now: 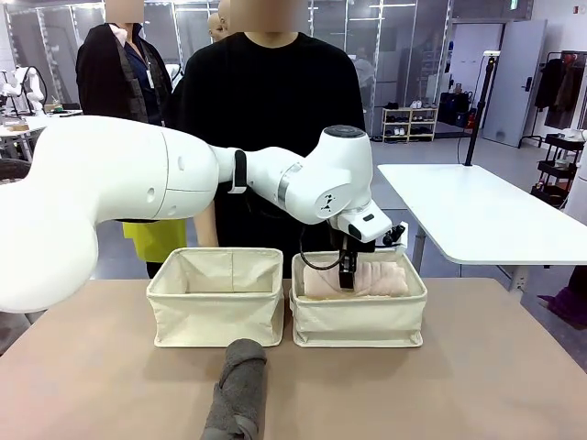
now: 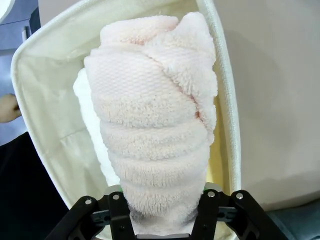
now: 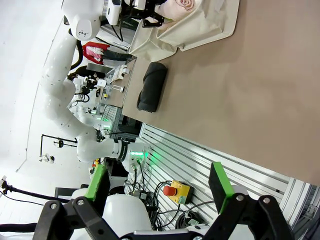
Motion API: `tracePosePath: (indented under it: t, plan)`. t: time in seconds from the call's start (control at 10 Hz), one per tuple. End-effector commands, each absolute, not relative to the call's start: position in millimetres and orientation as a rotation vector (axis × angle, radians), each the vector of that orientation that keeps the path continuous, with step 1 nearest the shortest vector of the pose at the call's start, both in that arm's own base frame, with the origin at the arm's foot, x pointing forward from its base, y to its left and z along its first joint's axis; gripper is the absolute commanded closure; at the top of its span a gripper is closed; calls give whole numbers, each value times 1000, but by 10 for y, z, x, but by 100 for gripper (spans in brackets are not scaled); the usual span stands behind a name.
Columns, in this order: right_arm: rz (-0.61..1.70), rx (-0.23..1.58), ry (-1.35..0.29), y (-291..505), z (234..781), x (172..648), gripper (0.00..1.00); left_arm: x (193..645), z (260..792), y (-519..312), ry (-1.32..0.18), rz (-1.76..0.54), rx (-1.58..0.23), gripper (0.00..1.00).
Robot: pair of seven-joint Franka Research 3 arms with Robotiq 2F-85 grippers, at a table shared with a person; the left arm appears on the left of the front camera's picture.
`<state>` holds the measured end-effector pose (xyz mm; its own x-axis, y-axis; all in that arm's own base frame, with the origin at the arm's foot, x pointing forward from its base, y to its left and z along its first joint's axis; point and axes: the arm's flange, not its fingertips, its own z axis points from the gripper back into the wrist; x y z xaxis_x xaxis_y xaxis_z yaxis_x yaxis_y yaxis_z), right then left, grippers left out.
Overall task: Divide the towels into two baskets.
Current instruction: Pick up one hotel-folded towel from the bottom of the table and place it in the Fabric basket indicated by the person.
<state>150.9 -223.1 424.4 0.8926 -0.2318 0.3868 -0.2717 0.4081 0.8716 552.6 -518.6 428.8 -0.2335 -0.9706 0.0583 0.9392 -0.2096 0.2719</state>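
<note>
Starting from the front view: finding the left gripper (image 1: 348, 270) dipping into the right-hand cream canvas basket (image 1: 358, 323), over the pale pink rolled terry towel (image 1: 371, 278) lying inside; noting the matching left-hand basket (image 1: 215, 312) and a dark grey rolled towel (image 1: 240, 390) lying on the brown table (image 1: 477, 367) nearer the robot. Moving to the left wrist view: seeing the jaws flanking the pink roll's near end, touching its pile, though not telling whether squeezing or letting go; spotting a white towel (image 2: 87, 115) beneath. Judging the rolls light, soft, springy and apt to unroll, so taking hold across the middle. Turning to the right wrist view: seeing the right gripper (image 3: 160, 185) gaping wide, holding nothing.
</note>
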Motion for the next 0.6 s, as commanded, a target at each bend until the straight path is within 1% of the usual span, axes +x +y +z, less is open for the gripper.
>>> tracePosePath:
  t: [0.0, 0.1, 0.5]
  plan:
    - [36, 1166, -508, -2229, 4270, 1496, 0, 5580, 4372, -5260, -287, -1778, 113, 18]
    - [36, 1166, -508, -2229, 4270, 1496, 0, 5577, 4378, -5265, -292, -1775, 114, 0]
    - [36, 1166, -508, -2229, 4270, 1496, 0, 5560, 4408, -5260, -288, -1770, 119, 0]
